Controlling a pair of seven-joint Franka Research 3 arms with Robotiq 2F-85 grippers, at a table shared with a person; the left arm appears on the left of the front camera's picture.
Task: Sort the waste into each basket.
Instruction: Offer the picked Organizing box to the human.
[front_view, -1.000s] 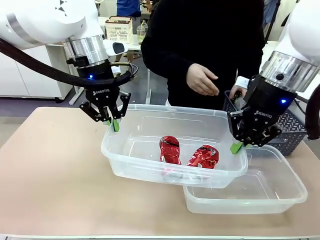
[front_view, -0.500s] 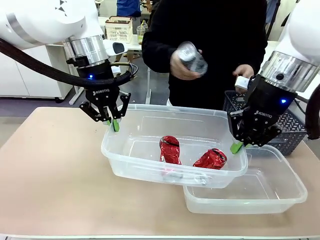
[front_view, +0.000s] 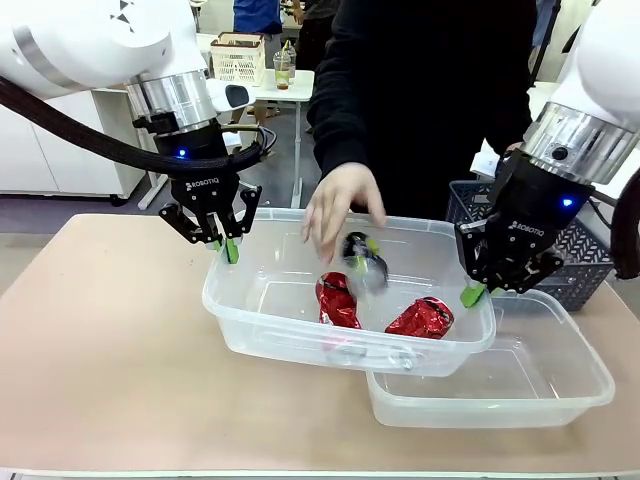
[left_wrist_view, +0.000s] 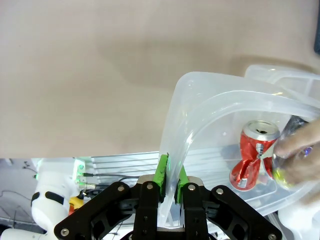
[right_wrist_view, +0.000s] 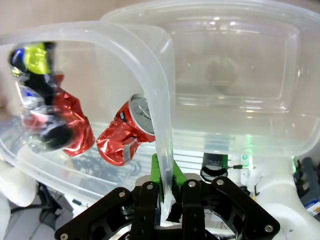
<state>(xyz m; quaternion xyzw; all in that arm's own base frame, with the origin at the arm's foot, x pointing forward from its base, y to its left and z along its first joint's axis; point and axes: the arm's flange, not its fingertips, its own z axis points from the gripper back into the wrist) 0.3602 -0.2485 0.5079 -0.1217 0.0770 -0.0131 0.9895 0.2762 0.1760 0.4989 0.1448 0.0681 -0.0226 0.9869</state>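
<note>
Wrist views reveal, better than the front view, the left gripper (left_wrist_view: 170, 173) and right gripper (right_wrist_view: 166, 175) each pinching the rim of the clear rectangular plastic tub (front_view: 268, 332), with crushed red shiny cans (front_view: 424, 317) inside, while the front view shows "ROBOTIQ" lettering.

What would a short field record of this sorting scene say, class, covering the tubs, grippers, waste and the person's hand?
upper tub: clear, its right end overlapping the lower tub
lower tub: clear, no waste seen inside
left gripper: shut on the upper tub's left rim
right gripper: shut on the upper tub's right rim
waste in upper tub: left red can, right red can, both crushed
person's hand: over the upper tub, beside a blurred object
dark basket: behind the right gripper
</note>
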